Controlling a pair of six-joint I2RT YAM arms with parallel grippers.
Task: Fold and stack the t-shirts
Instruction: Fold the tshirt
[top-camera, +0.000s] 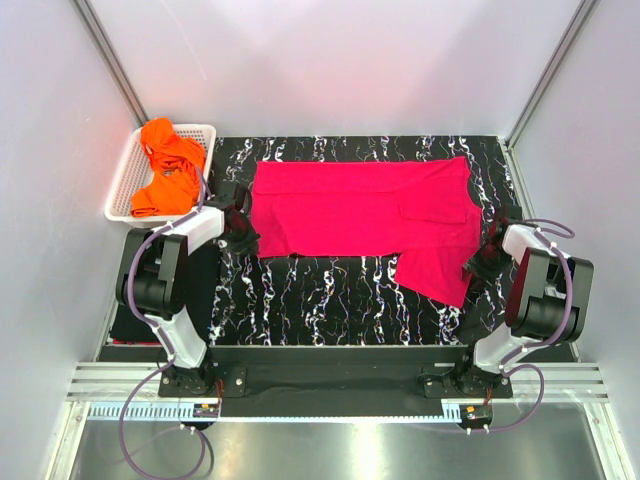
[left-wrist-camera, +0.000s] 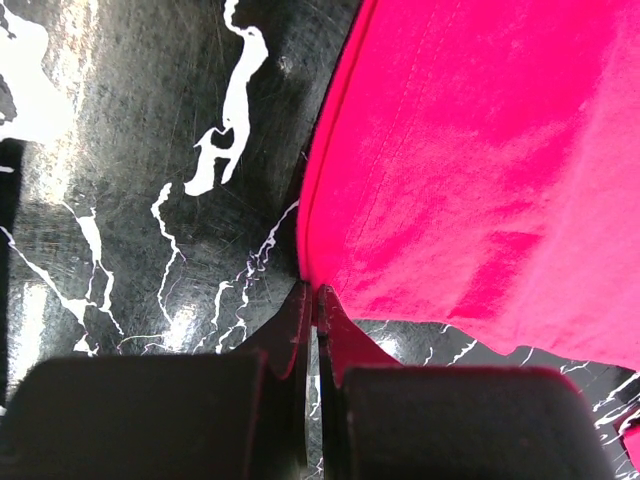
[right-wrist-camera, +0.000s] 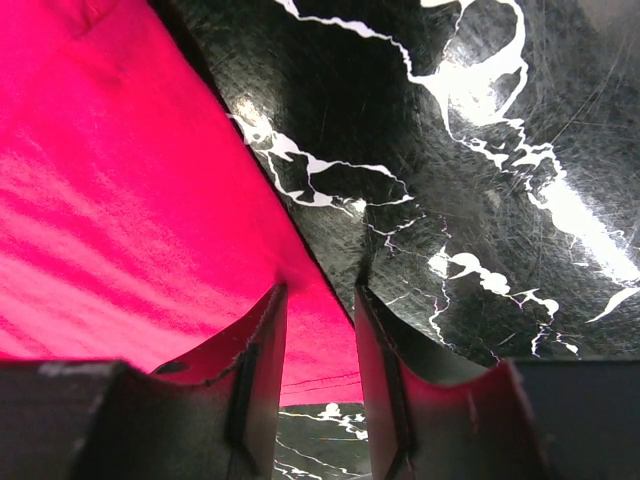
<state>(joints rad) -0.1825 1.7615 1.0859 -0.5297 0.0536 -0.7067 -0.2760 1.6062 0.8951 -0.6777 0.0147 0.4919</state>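
Hot pink cloth is covering the middle of the surface: the plain magenta t-shirt (top-camera: 360, 205) is lying spread flat on the black white-veined mat (top-camera: 330, 295). Its long side is running left to right, and one flap is reaching toward the near right corner.

We are holding our left gripper (left-wrist-camera: 312, 292) low at the shirt's near left corner. Its fingers (left-wrist-camera: 285, 335) are pressing together, and their tips are meeting the hemmed corner of the pink cloth. We cannot tell whether any fabric is caught between them.

We are holding our right gripper (right-wrist-camera: 318, 300) low at the right side of the shirt, beside the flap. Its jaws are standing spread apart: one finger is sitting over the pink fabric, the other over the bare mat, and the shirt's edge is running between them. Nothing is being pinched there.

Bright orange t-shirts (top-camera: 168, 165) are lying crumpled in the white lattice plastic basket (top-camera: 120, 185). The basket is sitting off the far left corner of the mat, apart from the pink shirt.
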